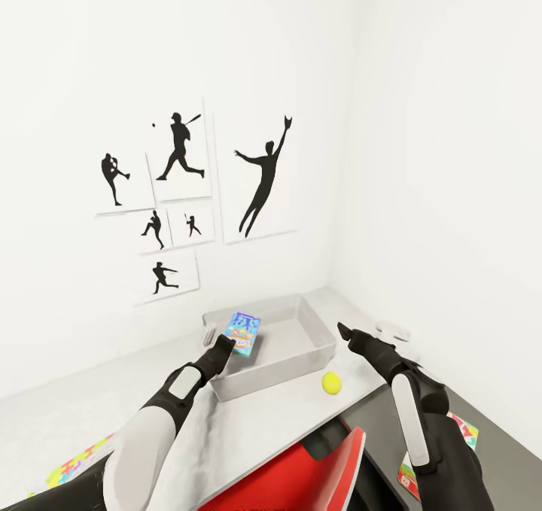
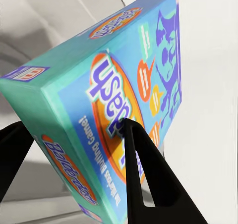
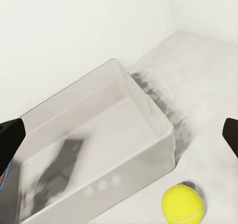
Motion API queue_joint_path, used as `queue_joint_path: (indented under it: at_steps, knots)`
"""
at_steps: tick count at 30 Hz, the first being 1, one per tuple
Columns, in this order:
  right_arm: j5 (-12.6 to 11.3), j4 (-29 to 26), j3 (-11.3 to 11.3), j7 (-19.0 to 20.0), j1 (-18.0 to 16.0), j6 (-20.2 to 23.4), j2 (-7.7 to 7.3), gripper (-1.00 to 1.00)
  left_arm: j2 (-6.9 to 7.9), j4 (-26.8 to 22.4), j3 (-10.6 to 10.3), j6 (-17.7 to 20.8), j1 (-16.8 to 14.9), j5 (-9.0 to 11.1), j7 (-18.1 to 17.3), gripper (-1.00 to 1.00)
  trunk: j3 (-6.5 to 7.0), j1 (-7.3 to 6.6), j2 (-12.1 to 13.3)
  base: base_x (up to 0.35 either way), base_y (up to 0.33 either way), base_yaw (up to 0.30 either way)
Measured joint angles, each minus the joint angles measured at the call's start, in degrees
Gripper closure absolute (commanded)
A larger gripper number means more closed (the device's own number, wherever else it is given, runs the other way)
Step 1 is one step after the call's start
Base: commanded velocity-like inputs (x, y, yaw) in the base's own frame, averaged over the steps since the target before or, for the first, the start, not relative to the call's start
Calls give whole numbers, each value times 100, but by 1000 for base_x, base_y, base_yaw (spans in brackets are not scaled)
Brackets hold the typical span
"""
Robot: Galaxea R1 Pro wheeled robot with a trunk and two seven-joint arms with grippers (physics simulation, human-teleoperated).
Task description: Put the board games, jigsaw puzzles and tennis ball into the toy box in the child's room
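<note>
The jigsaw puzzles (image 1: 75, 462) (bottom corners) are cut off by arms and frame edge.

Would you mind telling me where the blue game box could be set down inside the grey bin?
The toy box floor looks entirely bare, so anywhere between its walls is free. The left pincer holds the blue game box over the near-left wall. Outside, the tennis ball sits by the near-right corner, with the open right pincer hovering above the tabletop there.
</note>
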Motion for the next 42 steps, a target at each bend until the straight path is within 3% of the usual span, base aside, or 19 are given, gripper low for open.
queue_joint_path:
  at_steps: [8,42]
  knots:
    - [0,1,1,0,1,0,0,-100,0,0,-10,-7,3,103,-4,100,-62,0,3,0,0,0]
    - [0,2,3,0,4,-2,8,-100,0,1,-20,-18,6,103,-20,100,-250,-2,9,0,0,0]
